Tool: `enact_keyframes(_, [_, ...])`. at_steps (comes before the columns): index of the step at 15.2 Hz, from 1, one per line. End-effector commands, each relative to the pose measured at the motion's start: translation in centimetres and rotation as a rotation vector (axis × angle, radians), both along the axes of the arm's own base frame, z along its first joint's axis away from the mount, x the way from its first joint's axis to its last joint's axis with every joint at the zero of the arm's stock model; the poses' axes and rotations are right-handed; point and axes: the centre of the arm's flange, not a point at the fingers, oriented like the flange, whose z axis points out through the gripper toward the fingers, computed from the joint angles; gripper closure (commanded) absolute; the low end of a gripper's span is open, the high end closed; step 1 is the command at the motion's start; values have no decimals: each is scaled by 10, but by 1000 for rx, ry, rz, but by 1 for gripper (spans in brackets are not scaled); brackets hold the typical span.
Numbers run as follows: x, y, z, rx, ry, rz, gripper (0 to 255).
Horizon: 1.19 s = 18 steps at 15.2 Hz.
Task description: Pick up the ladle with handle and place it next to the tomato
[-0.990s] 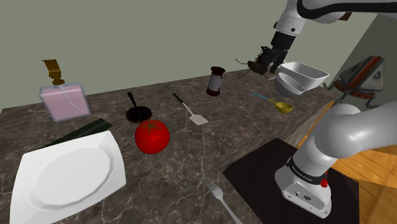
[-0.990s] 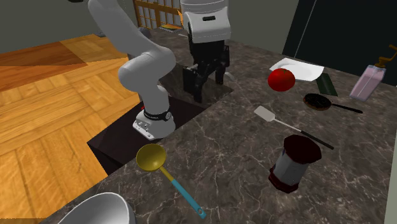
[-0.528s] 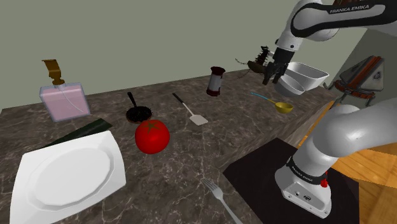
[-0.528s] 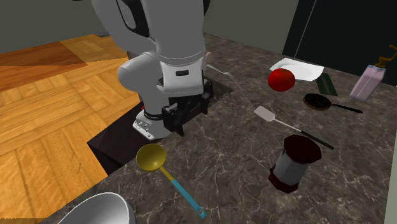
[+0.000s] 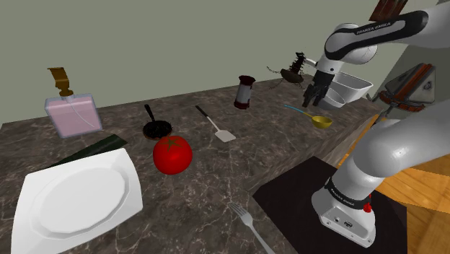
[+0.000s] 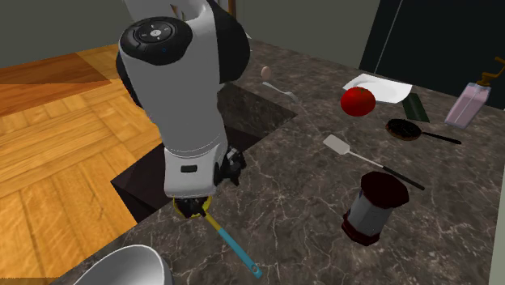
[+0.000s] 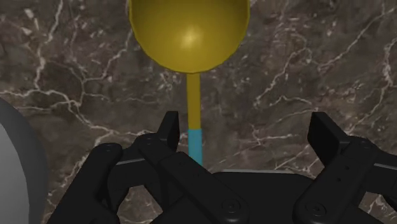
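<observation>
The ladle [image 5: 320, 120] lies on the dark marble counter [image 5: 288, 159], its yellow bowl towards the stand and its blue handle pointing away. My gripper [image 5: 315, 99] hangs just above it, open. Through the wrist camera the yellow bowl [image 7: 188, 28] lies ahead of the fingers. Its thin stem [image 7: 193, 102] runs back between them, close beside one fingertip [image 7: 169, 127] and far from the other [image 7: 326, 133]; nothing is clasped. In the second exterior view my arm hides most of the bowl, and the blue handle [image 6: 231, 244] sticks out. The red tomato [image 5: 171, 154] sits far off, towards the shoulder view's left.
A white bowl [image 5: 347, 86] and a dark red jar [image 5: 245, 92] stand near the ladle. A spatula [image 5: 217, 127], a small black pan [image 5: 156, 129], a white plate [image 5: 76, 195], a pink bottle [image 5: 72, 114] and a fork [image 5: 247, 219] lie around the tomato.
My arm has swung towards the ladle and come down over it. The fingers stayed open, and nothing on the counter moved.
</observation>
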Motion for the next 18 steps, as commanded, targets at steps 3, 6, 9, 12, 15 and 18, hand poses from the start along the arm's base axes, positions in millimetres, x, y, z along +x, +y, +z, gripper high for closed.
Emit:
enact_keyframes(3, [-10, -34, -32, 16, 18, -15, 0])
enact_keyframes(6, [-11, -31, -47, 16, 18, -15, 0])
enact_keyframes(9, [-11, -28, -63, 16, 18, -15, 0])
enact_keyframes(12, [-12, -27, -71, 16, 18, -15, 0])
enact_keyframes(15, [-12, -27, -71, 16, 18, -15, 0])
enact_keyframes(18, [-12, -27, -71, 16, 18, -15, 0])
